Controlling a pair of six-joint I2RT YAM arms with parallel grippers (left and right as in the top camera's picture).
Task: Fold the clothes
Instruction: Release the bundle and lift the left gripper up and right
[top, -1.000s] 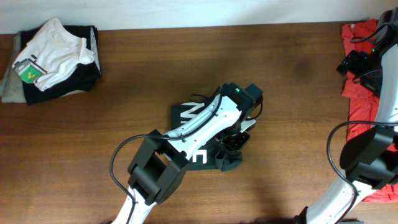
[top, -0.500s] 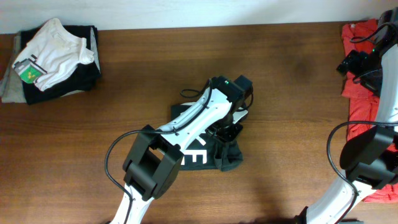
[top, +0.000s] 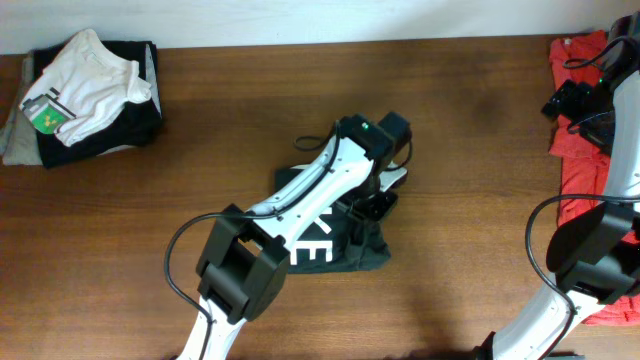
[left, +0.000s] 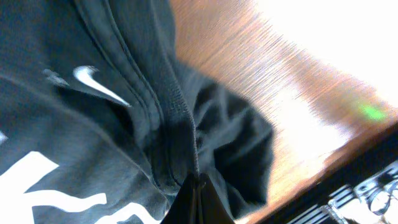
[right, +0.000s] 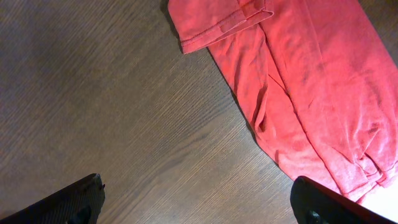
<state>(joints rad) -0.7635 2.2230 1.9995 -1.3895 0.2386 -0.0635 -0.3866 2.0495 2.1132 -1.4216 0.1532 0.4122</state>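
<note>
The black T-shirt (top: 362, 255) lies in the middle of the table (top: 480, 220). It is already a small, squarish bundle with some white letters on top, so part of the folding is done. Its side at 3 o'clock is not neat: the cloth there is bunched and lumpy.

The left gripper (left: 198, 194) is raised a little above that lumpy side. Its two fingers are pressed tight together. They seem to pinch a ridge of black cloth, but the wrist view is blurry, so I am not fully sure. My guess is that this side needs one more tuck or smoothing.

At 10 o'clock from the black shirt, in the far corner, sits a pile of folded clothes (top: 85, 95). Those look finished.

The red T-shirt (right: 311, 81) is at the 3 o'clock edge of the table. It is spread out and crumpled, not folded at all. The right gripper (right: 199, 202) hangs over the bare wood just beside it, fingers wide apart and holding nothing.

So one shirt is nearly done, and the red one is all left to do.
</note>
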